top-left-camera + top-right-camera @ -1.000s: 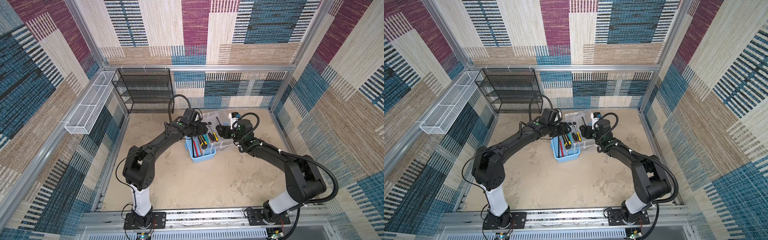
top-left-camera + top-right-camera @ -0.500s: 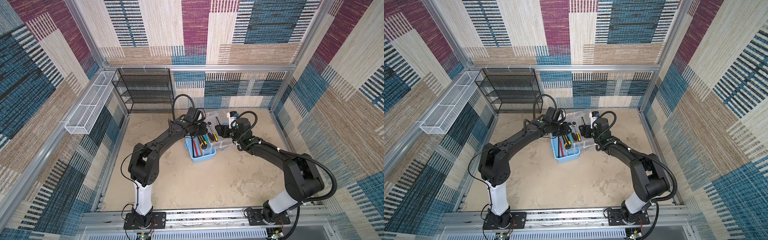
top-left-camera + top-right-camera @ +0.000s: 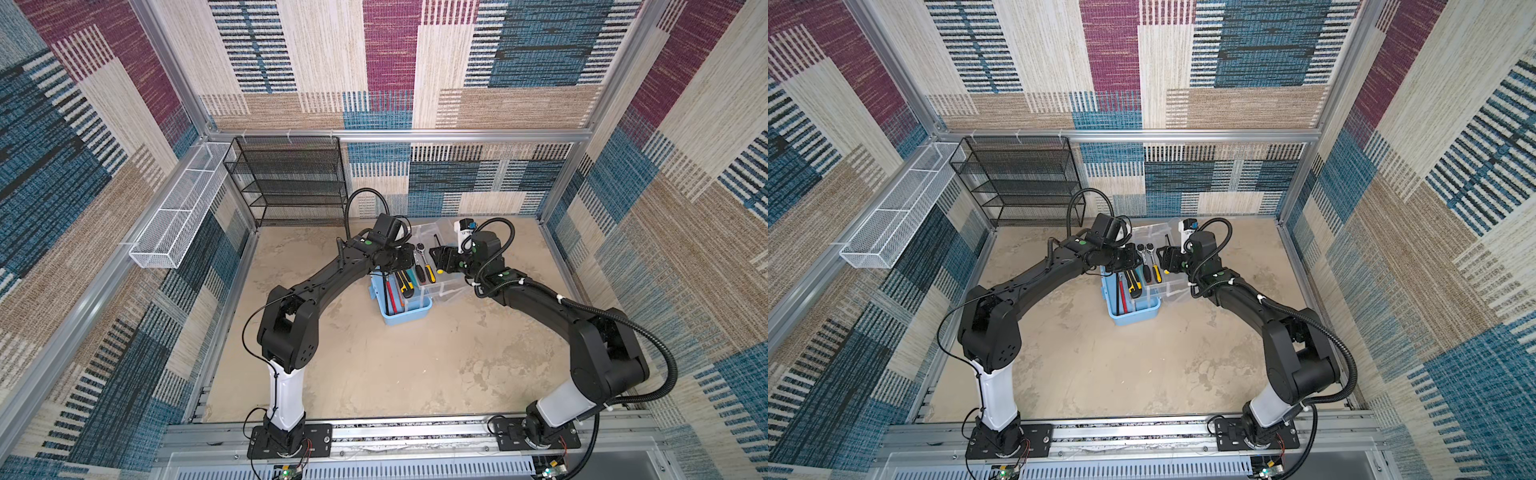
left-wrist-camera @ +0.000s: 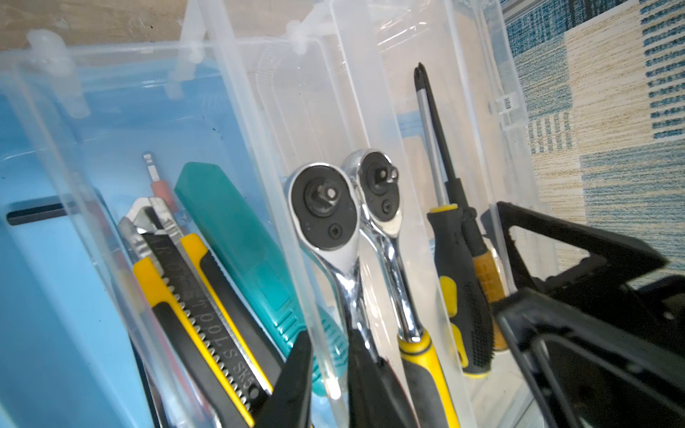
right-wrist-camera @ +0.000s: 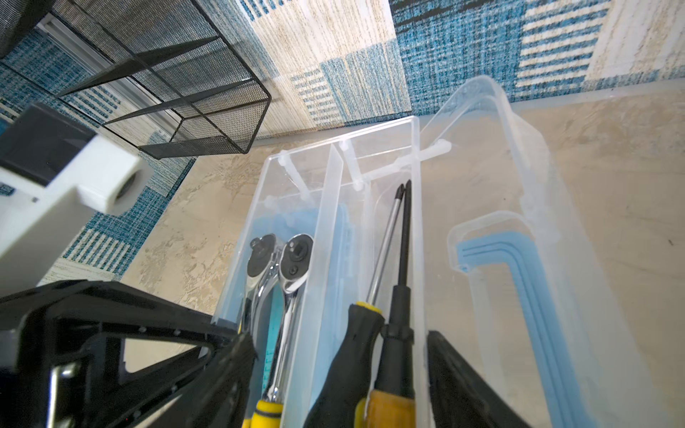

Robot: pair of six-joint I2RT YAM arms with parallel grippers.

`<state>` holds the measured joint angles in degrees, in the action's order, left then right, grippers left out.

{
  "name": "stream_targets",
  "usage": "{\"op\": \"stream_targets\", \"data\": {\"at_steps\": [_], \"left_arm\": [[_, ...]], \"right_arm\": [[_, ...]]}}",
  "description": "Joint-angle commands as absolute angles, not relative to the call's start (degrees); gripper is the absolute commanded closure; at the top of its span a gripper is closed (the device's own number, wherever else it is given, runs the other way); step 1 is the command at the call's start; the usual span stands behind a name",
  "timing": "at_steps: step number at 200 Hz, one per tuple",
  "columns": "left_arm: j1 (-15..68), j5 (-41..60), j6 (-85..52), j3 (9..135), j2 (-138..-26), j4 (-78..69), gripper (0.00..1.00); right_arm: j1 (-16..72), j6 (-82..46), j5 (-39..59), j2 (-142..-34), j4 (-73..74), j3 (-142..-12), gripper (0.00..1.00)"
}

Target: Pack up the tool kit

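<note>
— How many tools are lying there?
— Two ratchets [image 4: 324, 207] and two screwdrivers [image 4: 463, 289] in the one clear tray [image 5: 330, 207], with two utility knives alongside, one yellow-black [image 4: 200, 296] and one teal [image 4: 241, 241].
— Where is the toolbox [image 3: 405, 313] sitting?
— On the sandy table [image 3: 374, 374], toward the back, between both grippers, its long axis running front to back. Ratchet heads and screwdriver tips are pointing at the back wall.
— The grippers?
— The right gripper [image 3: 439, 261] is holding its jaws wide over the screwdrivers in the tray; whether they are pressing it, I cannot tell. The left gripper [image 3: 405, 262] is showing one finger [image 4: 293, 370] by a divider; it is only slightly open.
</note>
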<state>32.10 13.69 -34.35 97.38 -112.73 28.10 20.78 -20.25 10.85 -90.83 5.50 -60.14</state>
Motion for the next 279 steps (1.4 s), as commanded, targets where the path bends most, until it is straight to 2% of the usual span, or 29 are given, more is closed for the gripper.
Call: {"op": "stream_targets", "data": {"at_steps": [1, 28, 57, 94, 134, 184, 279], "left_arm": [[31.9, 11.3, -32.7, 97.1, -113.1, 34.2, 0.8], [31.8, 11.0, -32.9, 96.7, -112.9, 34.2, 0.81], [31.6, 11.0, -33.0, 96.1, -112.8, 34.2, 0.83], [31.1, 10.5, -33.1, 95.0, -112.1, 34.2, 0.85], [31.1, 10.8, -33.2, 94.9, -112.0, 34.2, 0.85], [31.1, 10.7, -33.2, 94.5, -111.5, 34.1, 0.85], [31.0, 10.6, -33.4, 93.2, -110.2, 33.9, 0.85]], "right_arm": [[21.0, -19.5, 9.7, -89.3, 5.1, -61.5, 0.24], [20.8, -17.6, 7.4, -87.2, 3.4, -62.8, 0.21], [19.8, -14.9, 5.2, -85.2, 3.3, -62.0, 0.12], [11.7, -17.0, 14.0, -82.4, 7.6, -57.1, 0.0], [5.9, -16.5, 22.5, -81.5, 11.8, -52.7, 0.0], [5.2, -19.7, 32.8, -84.0, 16.7, -50.0, 0.0], [5.3, -25.3, 39.3, -86.7, 22.6, -47.3, 0.03]]}}
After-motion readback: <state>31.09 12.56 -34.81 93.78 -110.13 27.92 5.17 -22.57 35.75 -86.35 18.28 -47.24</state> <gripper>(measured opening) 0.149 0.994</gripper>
